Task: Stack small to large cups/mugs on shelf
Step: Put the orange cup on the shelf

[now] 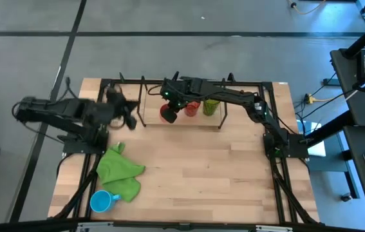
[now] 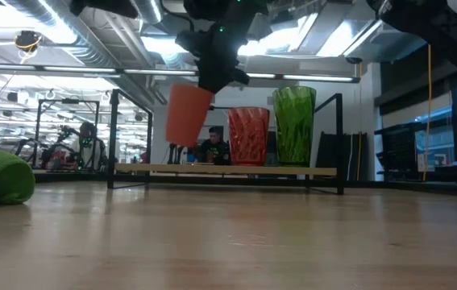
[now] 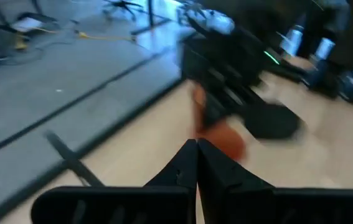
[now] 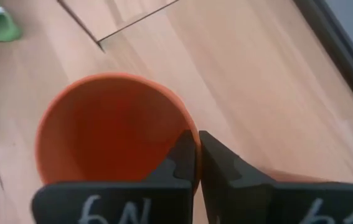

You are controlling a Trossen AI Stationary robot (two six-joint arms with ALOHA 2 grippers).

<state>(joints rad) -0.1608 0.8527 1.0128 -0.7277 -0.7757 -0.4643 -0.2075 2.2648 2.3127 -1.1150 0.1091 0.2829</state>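
My right gripper (image 1: 170, 106) is shut on the small red cup (image 2: 188, 114) and holds it over the left part of the shelf (image 2: 228, 169). The red-orange tumbler (image 2: 248, 135) and the taller green tumbler (image 2: 294, 125) stand upright side by side on the shelf's wooden base. The light-blue mug (image 1: 103, 201) lies on the table near its front left corner. My left gripper (image 1: 129, 117) is shut and empty, left of the shelf's left end. My right gripper pinches the red cup's rim wall (image 4: 187, 134), with one finger (image 4: 177, 163) inside the cup and the other (image 4: 221, 167) outside. The fingers come from above, pointing down. The cup hangs below them, mouth up, slightly tilted and clear of the shelf base.
A bright green cloth (image 1: 119, 171) lies crumpled on the table's left half, next to the blue mug. The shelf's upright end frames (image 2: 114, 137) rise at both ends. A black metal frame (image 1: 279, 116) borders the tabletop. Bare wood lies in front of the shelf.
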